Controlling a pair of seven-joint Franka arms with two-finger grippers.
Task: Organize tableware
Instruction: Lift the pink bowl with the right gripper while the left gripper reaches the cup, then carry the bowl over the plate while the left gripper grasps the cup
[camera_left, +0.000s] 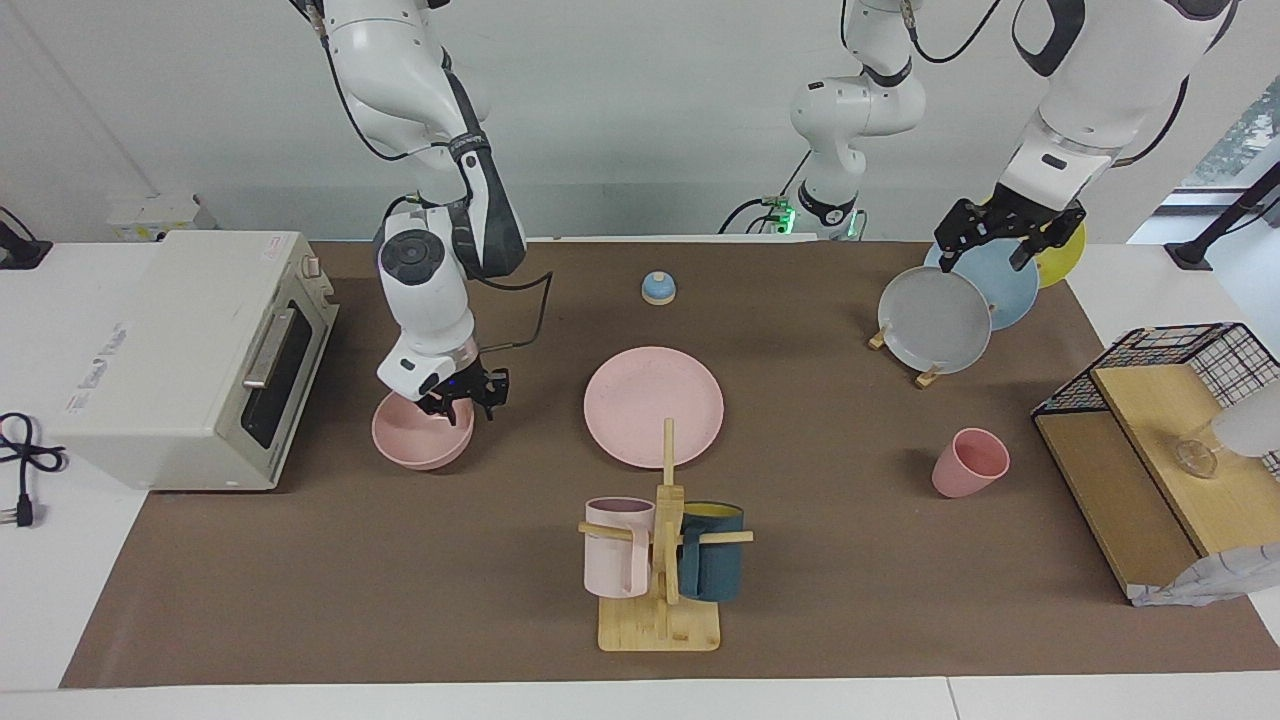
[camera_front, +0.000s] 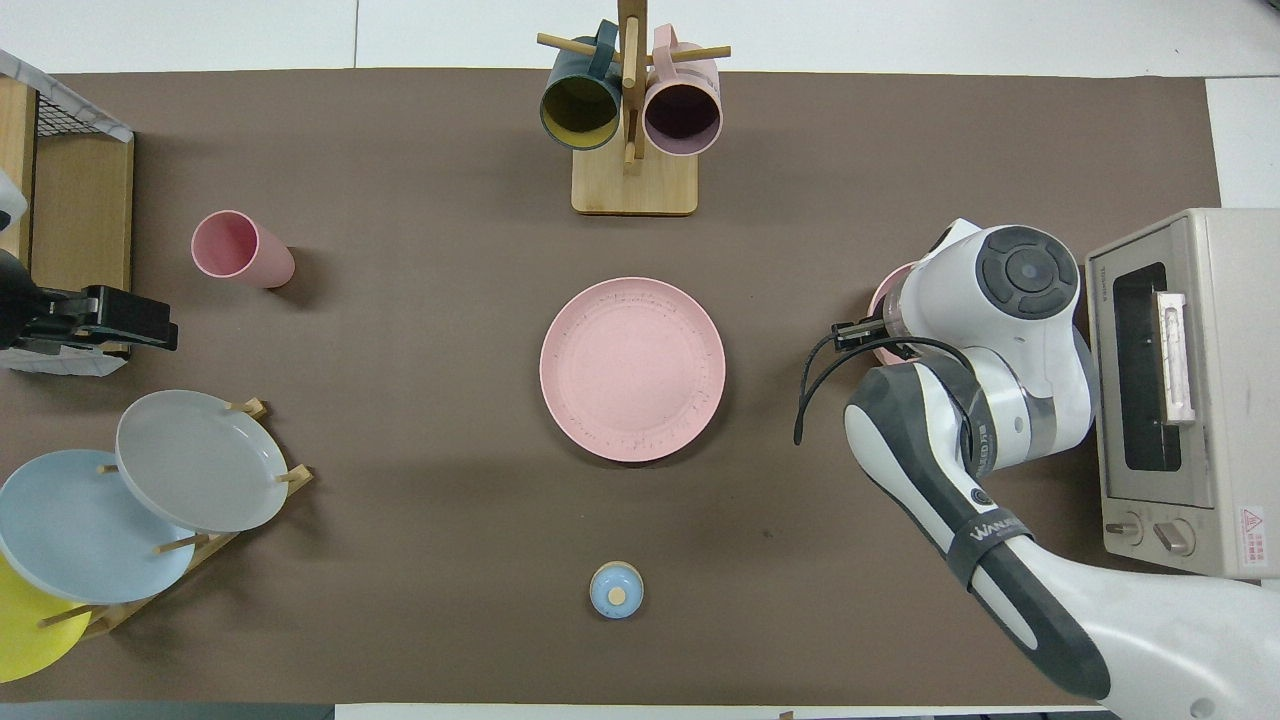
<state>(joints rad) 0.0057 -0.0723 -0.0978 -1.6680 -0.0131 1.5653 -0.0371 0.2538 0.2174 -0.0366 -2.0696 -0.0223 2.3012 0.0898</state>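
The pink plate (camera_left: 654, 405) lies flat at the middle of the mat and shows in the overhead view (camera_front: 632, 368) too. The pink bowl (camera_left: 420, 435) sits on the mat in front of the toaster oven. My right gripper (camera_left: 462, 400) is down at the bowl's rim, on the side nearer to the pink plate. In the overhead view the right wrist covers all but a sliver of the bowl (camera_front: 882, 300). The pink cup (camera_left: 970, 462) stands upright at the left arm's end of the mat (camera_front: 240, 250). My left gripper (camera_left: 988, 250) is open, empty and raised between the plate rack and the pink cup.
A toaster oven (camera_left: 190, 355) stands at the right arm's end. A wooden mug tree (camera_left: 662, 560) holds a pale pink mug and a dark teal mug. A rack (camera_left: 930, 320) holds grey, blue and yellow plates. A wire-and-wood shelf (camera_left: 1150, 450) stands at the left arm's end. A small blue bell (camera_left: 657, 288) sits near the robots.
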